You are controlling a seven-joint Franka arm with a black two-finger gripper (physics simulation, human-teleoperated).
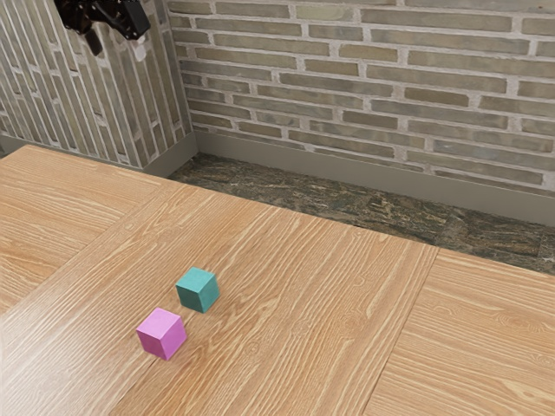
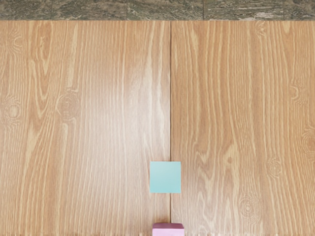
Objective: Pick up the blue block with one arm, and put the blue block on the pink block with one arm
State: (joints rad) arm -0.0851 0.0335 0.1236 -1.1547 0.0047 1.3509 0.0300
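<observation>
Hanging empty with fingers spread, gripper (image 1: 114, 45) is sitting high, well apart from blue block (image 1: 198, 289) below; pink block (image 1: 161, 333) lying near it.

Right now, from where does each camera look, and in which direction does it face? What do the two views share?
Exterior view: sits beside the arm, above the table, looking obliquely down across it toward a brick wall; the gripper hangs in its upper left corner.
Wrist view: sits on the hand, high up, looking straight down at the blue block and the pink block.
Shared: both blocks, close but apart, on the wooden table.
</observation>
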